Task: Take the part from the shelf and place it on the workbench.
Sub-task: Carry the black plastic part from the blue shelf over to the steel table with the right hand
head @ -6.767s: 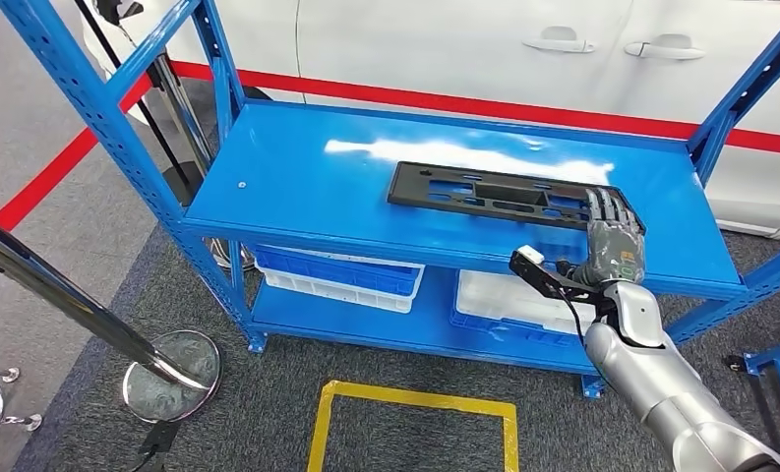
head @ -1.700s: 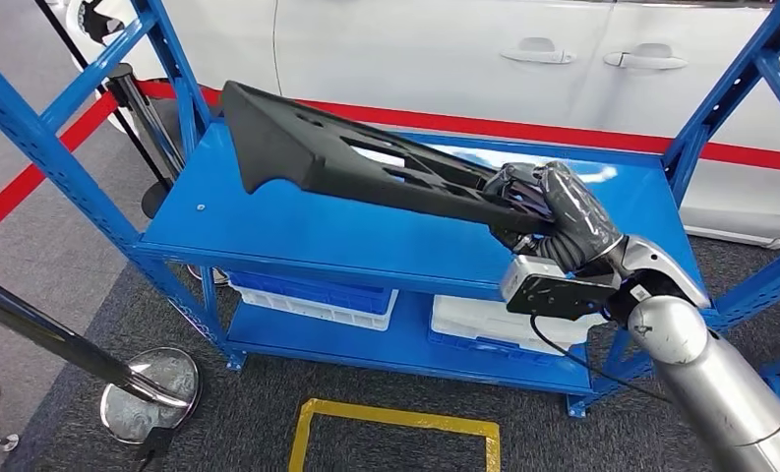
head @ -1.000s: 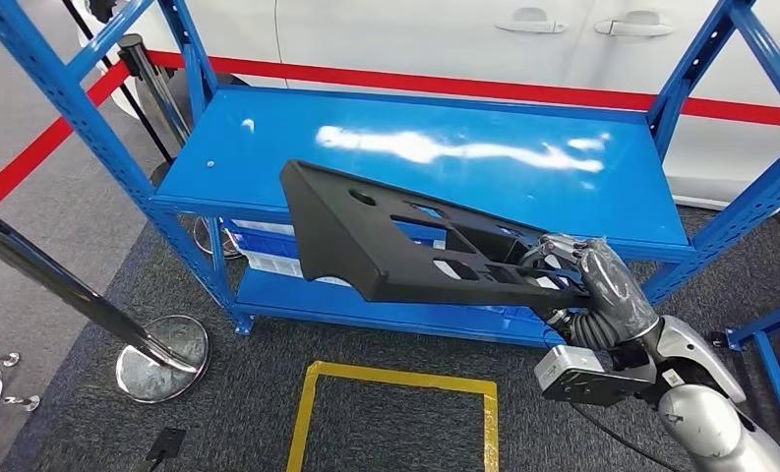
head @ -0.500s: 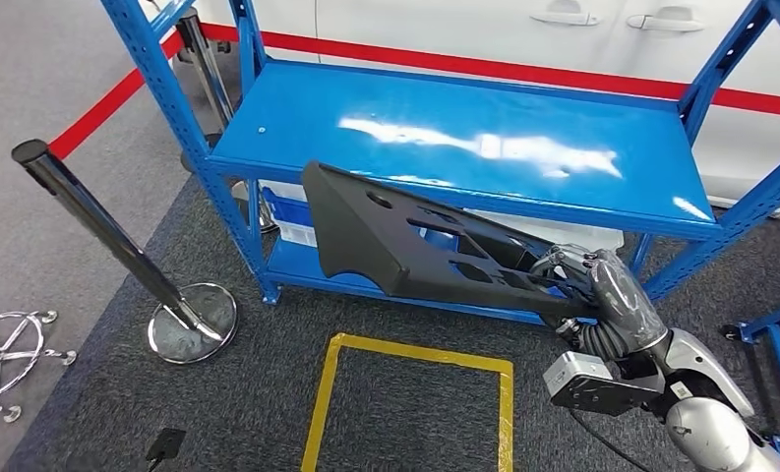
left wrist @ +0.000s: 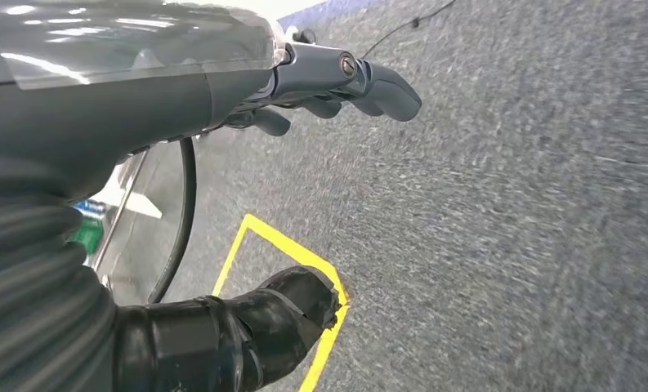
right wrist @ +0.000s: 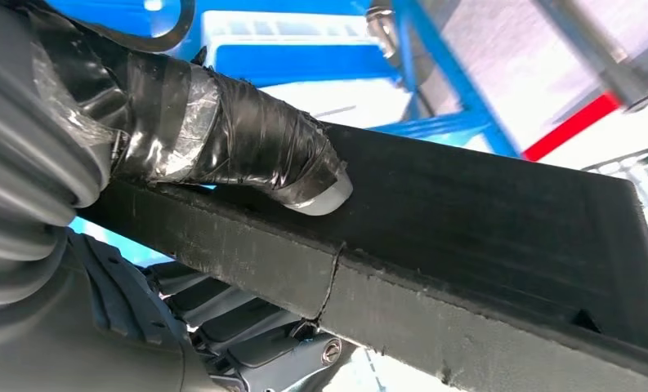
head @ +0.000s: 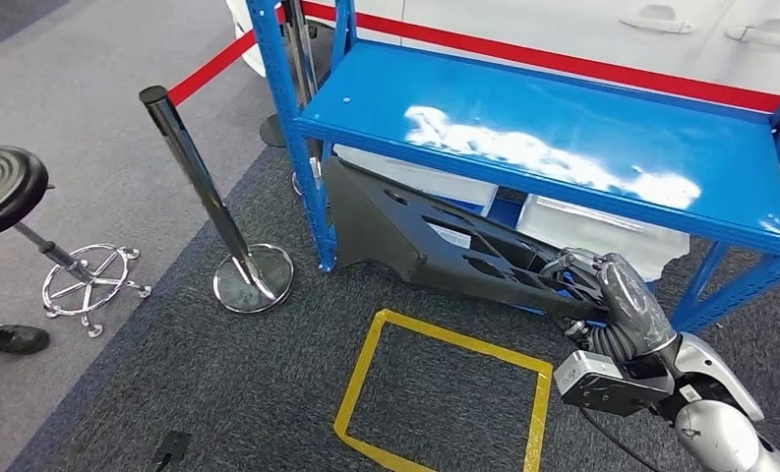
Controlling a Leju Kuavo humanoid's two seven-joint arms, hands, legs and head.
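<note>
Part: the long black plastic perforated part [head: 435, 246] was held in the air in the centre of the head view, tilted, its broad end toward the left, in front of the rack's lower level and above the carpet.
Right hand: the right hand [head: 617, 295] at the lower right of the head view gripped the part's narrow end; in the right wrist view its tape-wrapped thumb [right wrist: 247, 147] pressed on the part's flat face while the fingers [right wrist: 222, 314] curled under the edge.
Left hand: the left hand [left wrist: 337, 82] hung over grey carpet [left wrist: 508, 229], fingers loosely curled and holding nothing.
Shelf: the blue metal shelf rack [head: 563, 147] filled the upper right of the head view, its top board bare and glossy.
Bins: white plastic bins [head: 602, 231] sat on the lower level.
Floor: a yellow tape square [head: 445, 393] lay on the carpet at lower centre.
Stanchion: a chrome post with a round base [head: 223, 221] stood left of the rack.
Stool: a black round stool [head: 7, 187] stood at the left edge.
</note>
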